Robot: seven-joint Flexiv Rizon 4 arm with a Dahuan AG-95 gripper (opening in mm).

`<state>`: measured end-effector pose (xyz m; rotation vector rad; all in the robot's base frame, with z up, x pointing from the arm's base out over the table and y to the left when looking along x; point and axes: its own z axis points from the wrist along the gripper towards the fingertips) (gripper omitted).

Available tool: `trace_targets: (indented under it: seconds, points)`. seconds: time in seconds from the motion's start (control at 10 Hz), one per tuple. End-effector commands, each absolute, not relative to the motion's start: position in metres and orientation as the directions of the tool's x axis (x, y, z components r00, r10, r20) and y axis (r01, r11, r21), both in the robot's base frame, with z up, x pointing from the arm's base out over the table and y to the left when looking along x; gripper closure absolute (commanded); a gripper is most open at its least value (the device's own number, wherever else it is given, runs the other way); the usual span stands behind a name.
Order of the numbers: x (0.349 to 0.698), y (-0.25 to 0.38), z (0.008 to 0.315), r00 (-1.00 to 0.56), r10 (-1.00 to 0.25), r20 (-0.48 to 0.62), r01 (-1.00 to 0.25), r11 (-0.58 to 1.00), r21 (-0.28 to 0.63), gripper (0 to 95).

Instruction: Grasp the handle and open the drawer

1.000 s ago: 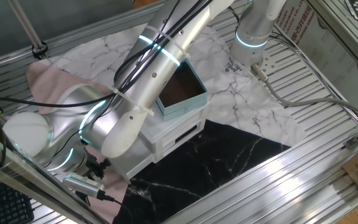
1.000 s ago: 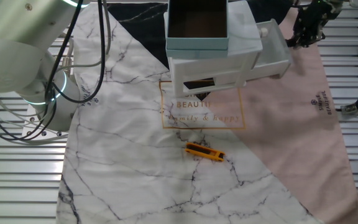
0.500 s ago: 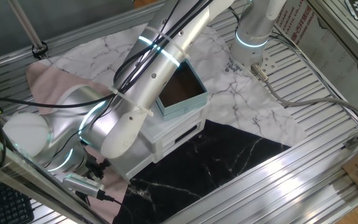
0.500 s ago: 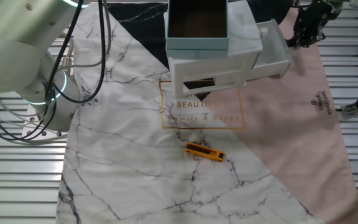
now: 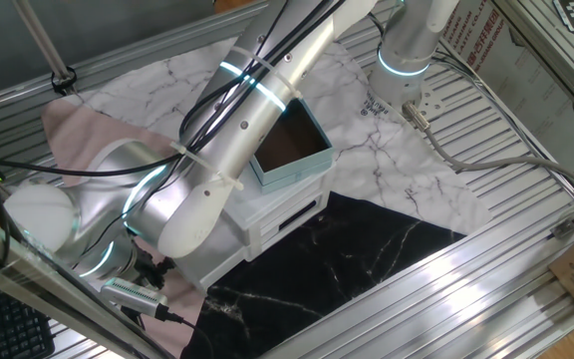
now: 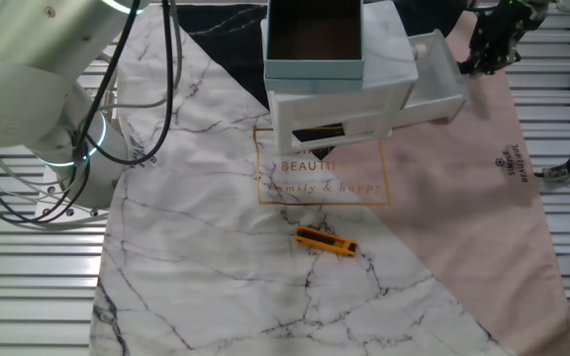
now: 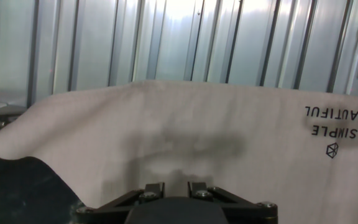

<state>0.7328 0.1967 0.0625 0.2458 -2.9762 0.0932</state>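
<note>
almost nothing is seen moved; the pincer (image 6: 491,40), slightly open and empty, is held at three o'clock of the already-open drawer (image 6: 433,87).

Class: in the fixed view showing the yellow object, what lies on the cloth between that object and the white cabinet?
Only gold printed lettering on the marble-patterned cloth lies between the yellow object and the white cabinet.

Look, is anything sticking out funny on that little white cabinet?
Yes. The lowest white plastic drawer juts out sideways from the small white cabinet, already pulled open, over the pink cloth. The black two-finger gripper hangs just beyond it.
</note>
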Motion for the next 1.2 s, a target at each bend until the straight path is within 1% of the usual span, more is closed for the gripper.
trace_targets:
  seconds: [0.1, 1.2]
  points:
    - [0.7347, 0.1977, 0.0638, -0.975, -0.156, 0.160, -0.166, 0.985, -0.049, 95.0]
    - [0.7444, 0.1965, 0.0632, -0.974, -0.159, 0.161, -0.169, 0.985, -0.047, 95.0]
